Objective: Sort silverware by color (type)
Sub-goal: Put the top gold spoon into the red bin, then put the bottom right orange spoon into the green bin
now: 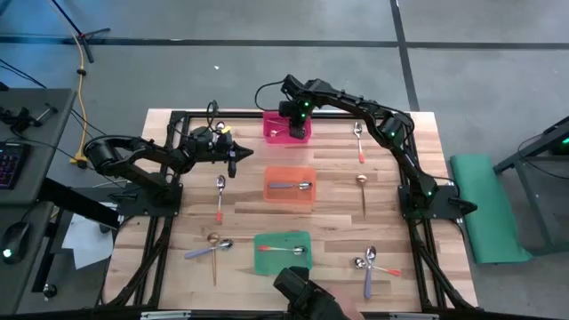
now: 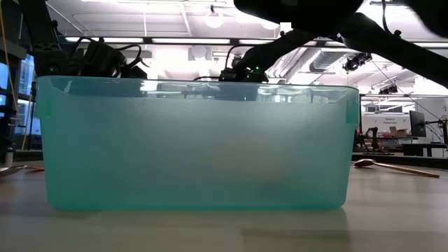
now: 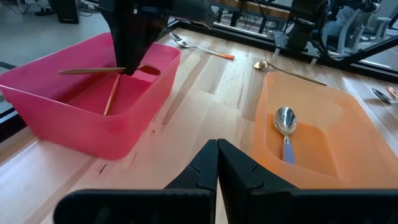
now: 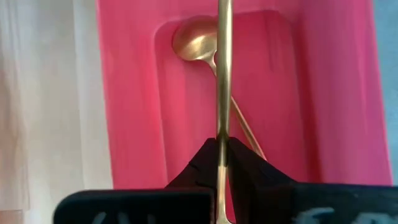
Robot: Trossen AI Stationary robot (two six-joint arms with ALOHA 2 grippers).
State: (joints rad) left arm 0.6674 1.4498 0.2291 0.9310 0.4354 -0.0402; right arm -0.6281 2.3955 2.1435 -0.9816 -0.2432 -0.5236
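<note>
My right gripper (image 1: 294, 124) hangs over the pink bin (image 1: 277, 135) at the table's far side, shut on an all-gold spoon (image 4: 224, 68). A second gold spoon (image 4: 194, 41) lies inside that bin. My left gripper (image 1: 244, 153) is shut on nothing and hovers just left of the pink and orange bins. The orange bin (image 1: 290, 197) holds a purple-handled spoon (image 3: 285, 127). A spoon (image 1: 286, 251) lies in the green bin (image 1: 267, 260). Loose spoons rest flat on the table: orange-red-handled ones (image 1: 220, 197) (image 1: 359, 142), a gold one (image 1: 363, 191), and mixed pairs (image 1: 212, 249) (image 1: 370, 263). My right gripper pinches the gold spoon between its two fingers at the neck of the handle (image 3: 118, 70), close to the bowl (image 3: 148, 69). The fingers come from above, pointing down, and lie across the spoon. The spoon is level and lifted clear above the pink bin's floor.
The three bins stand in a line down the table's middle: pink far, orange in the centre, green near. The green bin's wall (image 2: 196, 147) fills the low view. A black frame (image 1: 169, 191) borders the table. A dark object (image 1: 298, 289) sits at the near edge.
</note>
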